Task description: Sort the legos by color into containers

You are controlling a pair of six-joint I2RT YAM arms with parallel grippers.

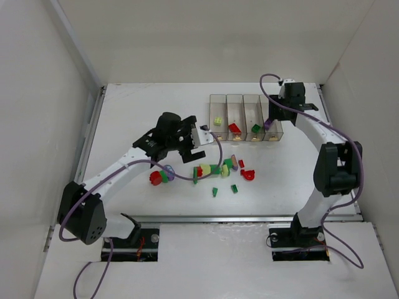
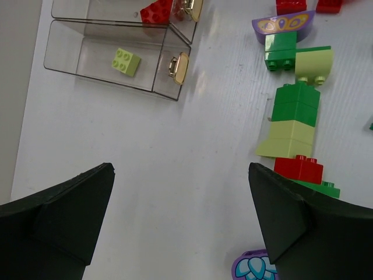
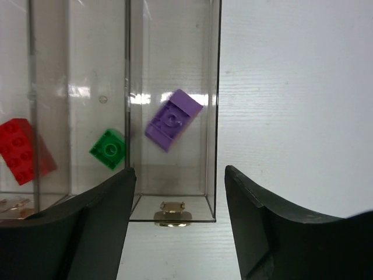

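Purple lego (image 3: 173, 119) in rightmost container (image 3: 175, 58); right gripper (image 3: 179, 174) and left gripper (image 2: 180, 169) gape empty.

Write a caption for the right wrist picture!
Right gripper open at the end bin, purple brick tilted inside; green brick and red brick in other bins.

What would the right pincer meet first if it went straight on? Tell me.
Likely the rightmost clear bin: the open right pincer points at its near end, with the purple brick just beyond that line. Depth is hard to judge.
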